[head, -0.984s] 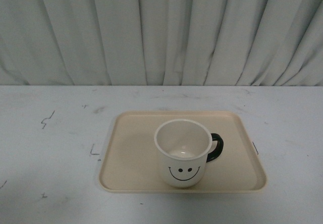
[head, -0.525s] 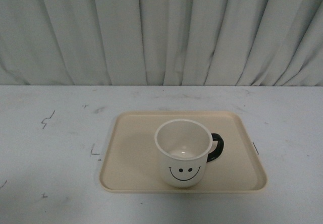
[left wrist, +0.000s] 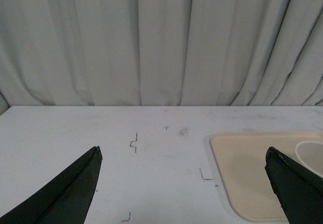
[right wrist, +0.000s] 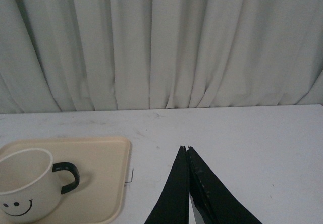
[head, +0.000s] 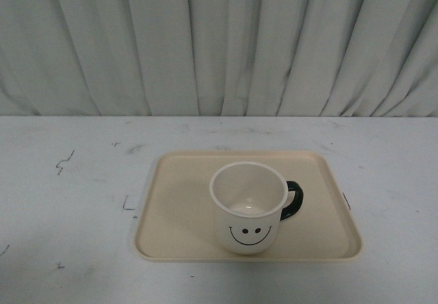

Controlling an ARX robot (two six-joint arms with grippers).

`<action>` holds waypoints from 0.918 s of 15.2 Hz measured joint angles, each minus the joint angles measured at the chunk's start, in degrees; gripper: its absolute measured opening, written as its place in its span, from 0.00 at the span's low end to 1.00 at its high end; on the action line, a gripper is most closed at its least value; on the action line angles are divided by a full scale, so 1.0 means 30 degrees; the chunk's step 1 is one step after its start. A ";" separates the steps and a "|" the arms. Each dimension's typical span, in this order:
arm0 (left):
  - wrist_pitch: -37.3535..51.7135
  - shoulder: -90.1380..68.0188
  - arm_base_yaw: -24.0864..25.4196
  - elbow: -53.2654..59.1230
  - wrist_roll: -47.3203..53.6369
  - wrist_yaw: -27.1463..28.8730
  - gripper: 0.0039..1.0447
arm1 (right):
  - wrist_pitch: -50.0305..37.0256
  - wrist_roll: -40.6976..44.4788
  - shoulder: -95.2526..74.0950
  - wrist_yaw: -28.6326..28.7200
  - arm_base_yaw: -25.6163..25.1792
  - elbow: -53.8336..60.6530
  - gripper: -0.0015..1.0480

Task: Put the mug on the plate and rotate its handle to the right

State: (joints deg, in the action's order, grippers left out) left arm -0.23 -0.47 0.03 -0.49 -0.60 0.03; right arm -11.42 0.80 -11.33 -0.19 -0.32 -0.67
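My left gripper is spread wide, its two dark fingers far apart at either side of the left wrist view with nothing between them but bare table. It holds nothing and sits well clear of the plate, which shows only as a corner past the far finger, with a sliver of the mug rim on it.

My right gripper is pressed together, the black fingers meeting tip to tip with only a hairline seam between them and nothing caught there. It hangs over open table, well apart from the plate and off to the plate's right side.

From the front view, neither arm appears. The plate lies flat on the white table, its long side running across my view. The mug stands upright on the plate, near the plate's front rim and about midway along its width, its whole base inside the rim. The smiley face looks toward me. The handle sticks out toward the plate's right edge, apart from the rim, angled very slightly away from me. In the right wrist view the mug and its handle show the same, the loop pointing toward the plate's right edge.

Behind the plate, past the table's far edge, hangs a pale pleated curtain. A few small dark marks dot the table to the left of the plate
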 joint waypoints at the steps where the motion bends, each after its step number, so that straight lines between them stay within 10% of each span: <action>1: 0.0000 0.0000 0.0000 0.0000 0.0000 0.0000 0.94 | 0.0306 0.0000 0.0321 0.0000 0.0000 0.0000 0.02; 6: 0.0007 0.0000 0.0000 0.0000 0.0000 0.0000 0.94 | 0.3832 0.0000 0.3701 0.0058 0.0000 0.0000 0.05; 14: 0.0015 0.0000 0.0000 -0.0007 0.0000 -0.0007 0.94 | 0.3876 0.0000 0.3701 0.0066 0.0000 0.0000 0.82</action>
State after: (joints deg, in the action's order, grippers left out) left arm -0.19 -0.47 0.03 -0.51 -0.60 0.01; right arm 0.21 0.80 -0.23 0.01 -0.32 -0.67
